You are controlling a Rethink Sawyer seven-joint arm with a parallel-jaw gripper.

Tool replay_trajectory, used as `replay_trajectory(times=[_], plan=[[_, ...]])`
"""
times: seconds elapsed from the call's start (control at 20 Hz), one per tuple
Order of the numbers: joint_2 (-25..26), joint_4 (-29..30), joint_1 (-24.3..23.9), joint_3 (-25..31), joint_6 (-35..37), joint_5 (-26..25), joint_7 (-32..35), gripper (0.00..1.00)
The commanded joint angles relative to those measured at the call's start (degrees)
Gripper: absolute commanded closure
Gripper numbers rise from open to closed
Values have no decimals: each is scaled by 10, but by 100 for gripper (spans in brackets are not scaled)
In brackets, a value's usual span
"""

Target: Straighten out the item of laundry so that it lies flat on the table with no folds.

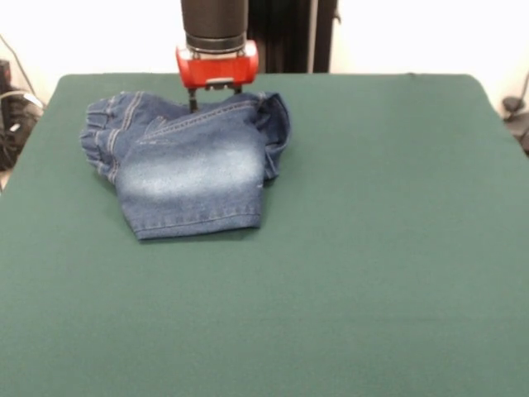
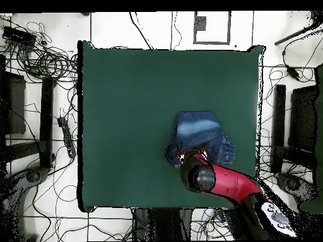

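My claw (image 1: pixel 214 98) sat low at the far edge of the jeans (image 1: pixel 187 165) (bunched, folded over); it was open, not pinching.

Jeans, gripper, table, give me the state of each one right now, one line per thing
Jeans: folded over on themselves in a bunched heap, waistband gathered at one end, not flat.
Gripper: down at the far edge of the jeans, tips at the denim; open.
Table: green cloth smooth, jeans lying toward the robot's side.
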Motion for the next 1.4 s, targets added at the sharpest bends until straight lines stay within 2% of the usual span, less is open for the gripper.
replay_trajectory(times=[0.05,0.35,0.7,1.1,1.4], plan=[[-26,-8,37,49,67,-17,47,0],[-65,-20,31,66,145,-2,28,0],[-80,-19,20,83,171,14,40,0],[-78,-49,45,67,179,44,89,0],[-78,-75,64,56,214,61,96,0]])
